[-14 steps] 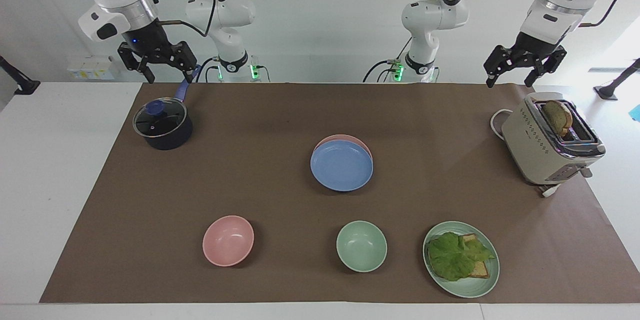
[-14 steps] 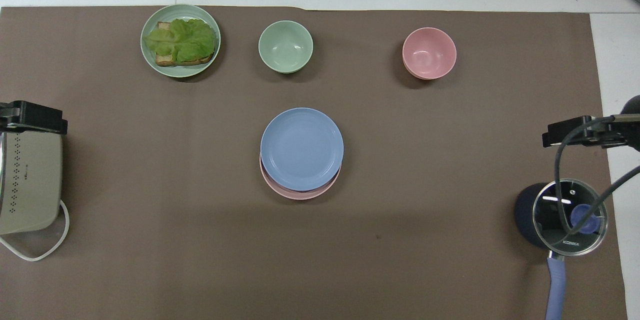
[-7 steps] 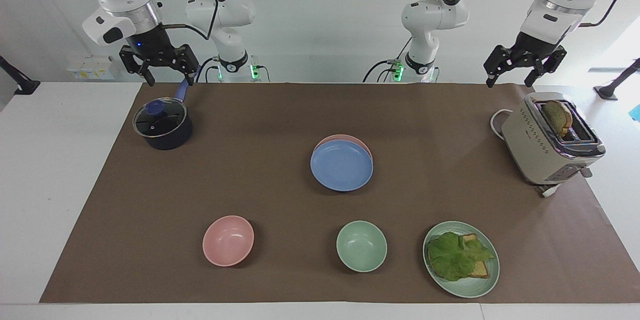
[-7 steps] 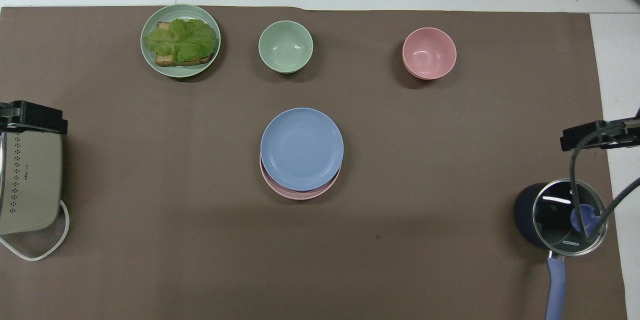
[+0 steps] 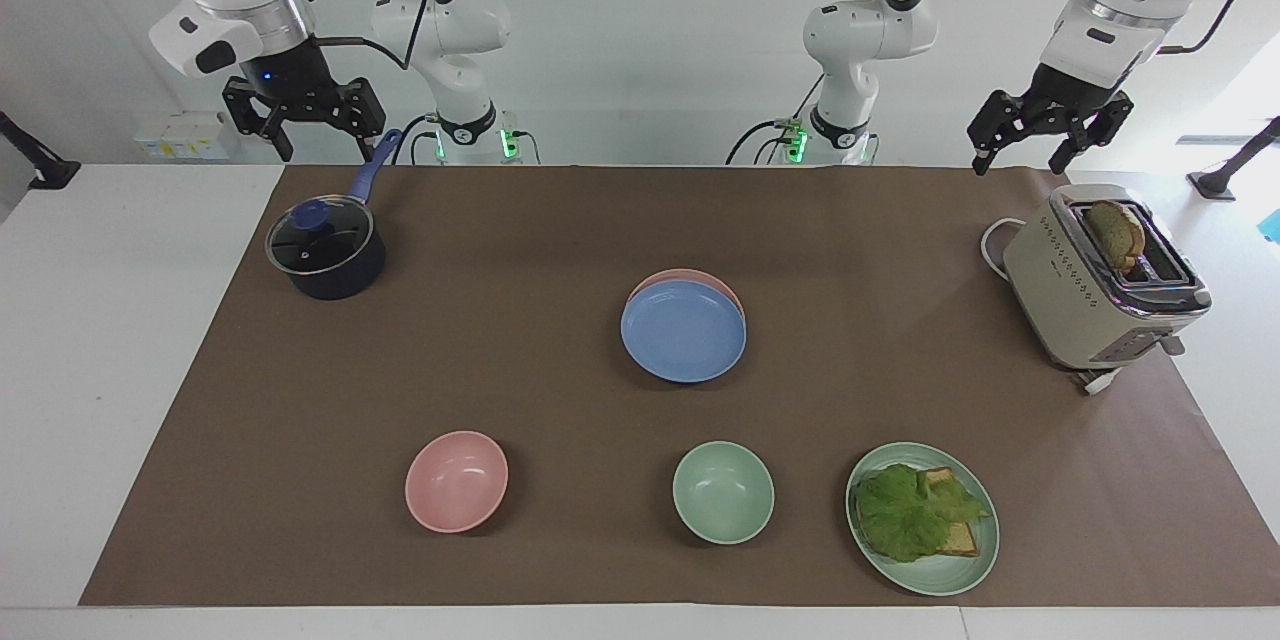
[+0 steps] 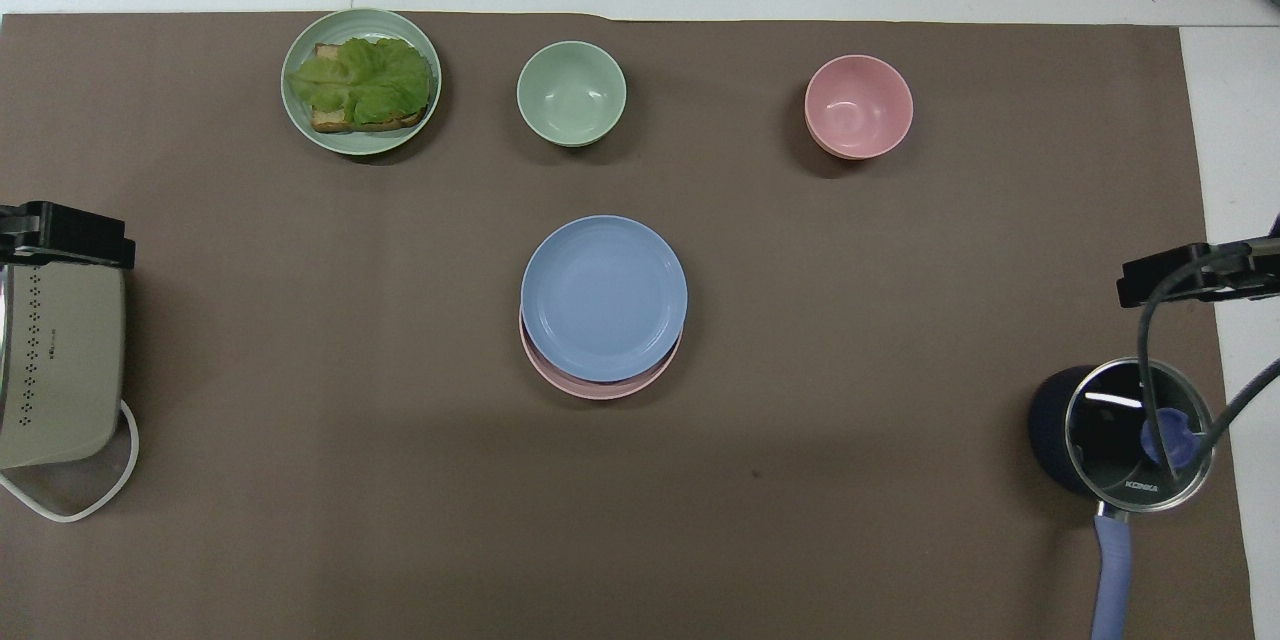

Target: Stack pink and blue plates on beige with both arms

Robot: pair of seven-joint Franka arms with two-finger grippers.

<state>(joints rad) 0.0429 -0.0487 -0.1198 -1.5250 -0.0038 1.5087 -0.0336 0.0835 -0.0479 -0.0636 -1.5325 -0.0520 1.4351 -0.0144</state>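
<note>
The blue plate [image 5: 684, 332] [image 6: 604, 297] lies on top of the pink plate [image 5: 690, 274] [image 6: 600, 390] in the middle of the brown mat. Only the pink plate's rim shows, on the side nearer to the robots. The beige plate is hidden. My right gripper [image 5: 322, 145] [image 6: 1180, 278] hangs open and empty in the air, at the right arm's end of the table. My left gripper [image 5: 1020, 160] [image 6: 65, 235] waits open and empty above the toaster's end of the mat.
A dark lidded pot [image 5: 325, 250] with a blue handle stands under the right gripper. A beige toaster [image 5: 1100, 280] holding toast stands under the left gripper. Farthest from the robots are a pink bowl [image 5: 456, 480], a green bowl [image 5: 722, 492] and a green plate [image 5: 955, 575] with lettuce on bread.
The right gripper has barely moved. The left gripper and the plates have not moved.
</note>
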